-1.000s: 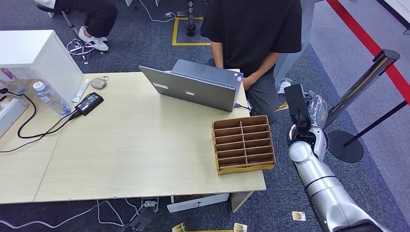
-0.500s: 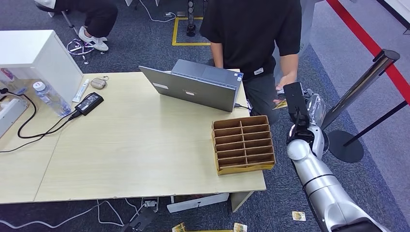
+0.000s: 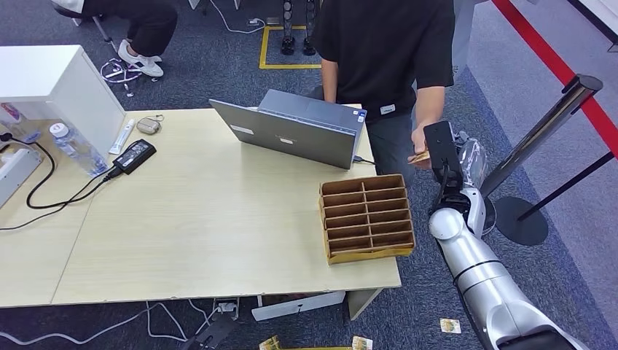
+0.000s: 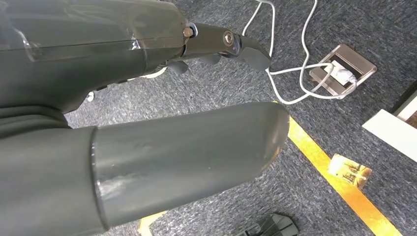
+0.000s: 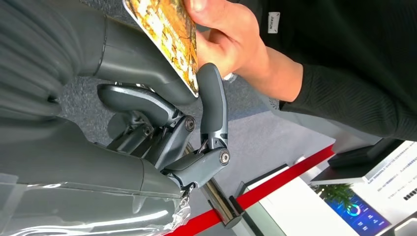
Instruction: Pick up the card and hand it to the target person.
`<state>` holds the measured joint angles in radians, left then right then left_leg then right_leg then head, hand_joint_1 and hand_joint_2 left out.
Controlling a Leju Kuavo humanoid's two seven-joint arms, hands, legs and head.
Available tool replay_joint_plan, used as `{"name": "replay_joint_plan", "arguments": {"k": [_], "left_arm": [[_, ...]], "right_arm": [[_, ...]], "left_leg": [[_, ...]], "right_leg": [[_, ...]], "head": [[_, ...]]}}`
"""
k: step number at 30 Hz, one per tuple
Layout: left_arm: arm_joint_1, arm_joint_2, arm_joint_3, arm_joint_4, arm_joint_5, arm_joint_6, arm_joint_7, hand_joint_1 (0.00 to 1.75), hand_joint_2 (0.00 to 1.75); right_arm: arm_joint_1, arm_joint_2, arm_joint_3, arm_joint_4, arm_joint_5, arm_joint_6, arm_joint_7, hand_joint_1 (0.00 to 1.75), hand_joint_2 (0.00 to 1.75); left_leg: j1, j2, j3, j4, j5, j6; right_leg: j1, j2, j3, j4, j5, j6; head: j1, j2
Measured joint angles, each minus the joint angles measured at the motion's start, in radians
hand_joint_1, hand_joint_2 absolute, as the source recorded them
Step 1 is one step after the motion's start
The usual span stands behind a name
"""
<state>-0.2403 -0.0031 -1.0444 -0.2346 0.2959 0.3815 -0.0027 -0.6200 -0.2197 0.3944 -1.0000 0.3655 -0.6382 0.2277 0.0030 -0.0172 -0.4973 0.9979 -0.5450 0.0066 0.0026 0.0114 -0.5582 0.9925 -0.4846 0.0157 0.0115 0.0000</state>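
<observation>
My right hand (image 3: 450, 157) is raised beside the table's far right corner and is letting go of a yellow-orange patterned card (image 3: 418, 156) between thumb and a finger. In the right wrist view the card (image 5: 167, 34) lies against my thumb (image 5: 137, 54), with a dark finger (image 5: 212, 96) at its edge. A person in a black shirt (image 3: 386, 44) stands behind the table, and their hand (image 5: 226, 34) grips the same card from the other side. My left hand (image 4: 196, 44) hangs over the carpet, fingers apart, holding nothing.
A brown compartment box (image 3: 368, 217) sits on the wooden table (image 3: 197, 226) near my right arm. An open laptop (image 3: 291, 131) stands in front of the person. A stanchion post (image 3: 543, 131) and red belt are to the right. Loose cards (image 3: 450, 325) lie on the floor.
The person's arm swung out from their front and their hand took hold of the card. My right hand rose slightly toward them.
</observation>
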Motion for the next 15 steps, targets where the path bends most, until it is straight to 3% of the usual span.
{"name": "replay_joint_plan", "arguments": {"k": [1,15], "left_arm": [[0.000,0.000,0.000,0.000,-0.001,0.000,0.000,0.00,0.00],[0.000,0.000,-0.003,0.000,-0.003,-0.001,0.001,0.00,0.00]], "right_arm": [[0.000,0.000,0.000,0.000,0.000,0.000,0.002,0.00,1.75],[0.007,-0.001,0.000,0.001,0.015,-0.030,0.010,0.00,1.75]], "left_leg": [[0.000,0.000,0.000,0.000,0.000,0.000],[0.000,0.000,0.000,0.000,0.000,0.000]], "right_leg": [[0.000,0.000,0.000,0.000,0.000,0.000],[0.000,0.000,0.000,0.000,0.000,0.000]], "head": [[0.000,0.000],[0.000,0.000]]}}
